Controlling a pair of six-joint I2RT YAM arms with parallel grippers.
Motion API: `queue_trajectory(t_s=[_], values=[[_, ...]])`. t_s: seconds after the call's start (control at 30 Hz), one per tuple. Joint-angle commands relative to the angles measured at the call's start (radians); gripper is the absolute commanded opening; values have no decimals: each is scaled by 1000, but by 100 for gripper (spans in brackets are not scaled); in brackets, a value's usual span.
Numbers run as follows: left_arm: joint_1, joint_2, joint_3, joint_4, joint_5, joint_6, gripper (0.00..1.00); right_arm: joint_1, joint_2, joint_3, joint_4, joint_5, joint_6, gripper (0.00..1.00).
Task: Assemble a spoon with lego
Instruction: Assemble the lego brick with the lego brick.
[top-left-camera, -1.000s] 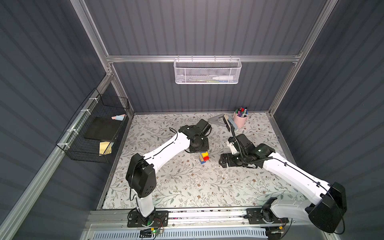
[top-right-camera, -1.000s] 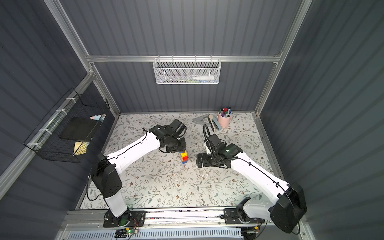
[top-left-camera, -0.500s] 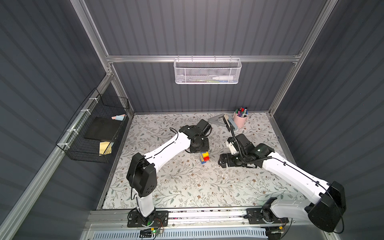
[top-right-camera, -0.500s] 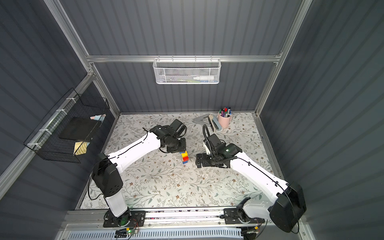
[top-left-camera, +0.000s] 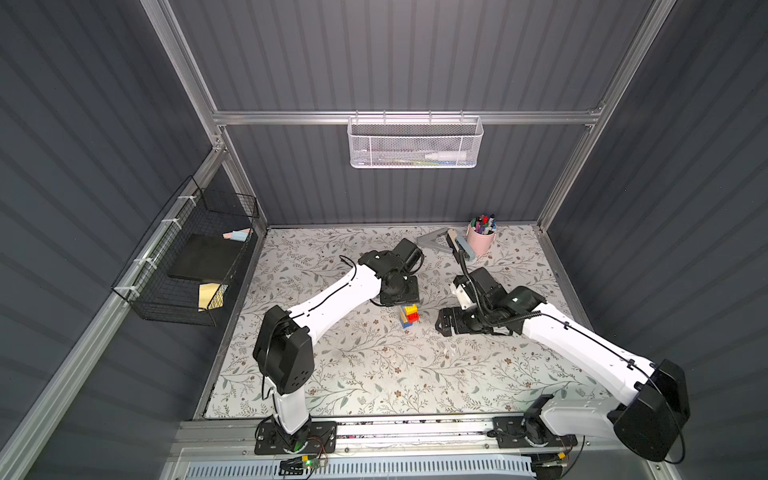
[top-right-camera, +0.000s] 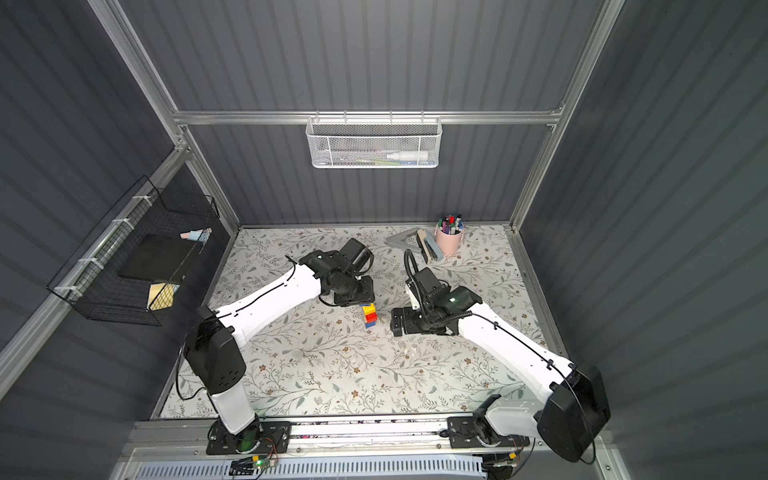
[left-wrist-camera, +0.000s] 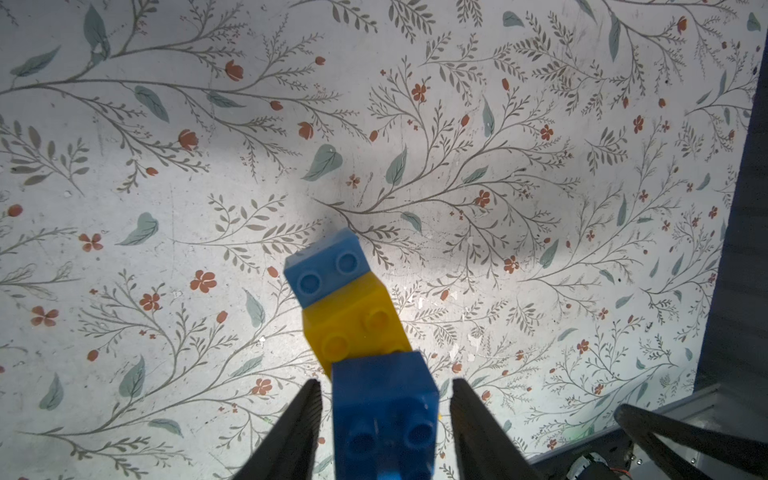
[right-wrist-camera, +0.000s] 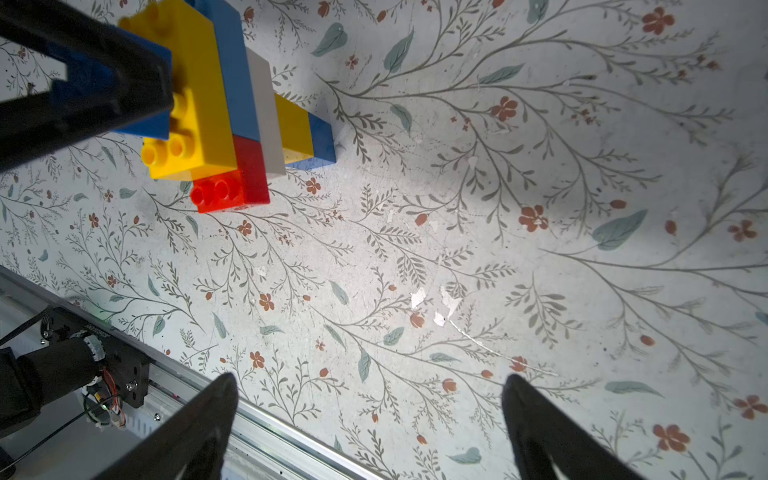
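The lego spoon (top-left-camera: 409, 314) (top-right-camera: 369, 314) stands on the flowered mat between my two arms, a joined stack of blue, yellow, red and white bricks. In the right wrist view the spoon (right-wrist-camera: 232, 104) shows all its colours. My left gripper (left-wrist-camera: 384, 386) is open around the spoon's top blue brick (left-wrist-camera: 384, 415), with a small gap on each side of the brick. In both top views the left gripper (top-left-camera: 401, 297) hangs just behind the stack. My right gripper (right-wrist-camera: 370, 380) (top-left-camera: 442, 324) is open wide and empty, a short way to the right of the spoon.
A pink cup of pens (top-left-camera: 481, 241) and a grey triangular piece (top-left-camera: 434, 241) stand at the back of the mat. A black wire basket (top-left-camera: 187, 266) hangs on the left wall, a white mesh basket (top-left-camera: 415, 143) on the back wall. The base rail (top-left-camera: 374, 428) runs along the front.
The left gripper's jaws have parted from the top blue brick, letting the spoon go. The right arm has stayed where it was.
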Motion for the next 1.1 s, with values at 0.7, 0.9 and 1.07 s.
queue_trajectory(t_s=[0.7,0.9,1.07], values=[[59,-296,-140,10,-37,-5,87,-2,117,199,-57,-84,3,99],[165,-545,-299,50,-152,58,99,35,265,378,-126,-69,-25,98],[164,-695,-504,116,-193,63,99,72,436,613,-257,-23,-58,95]])
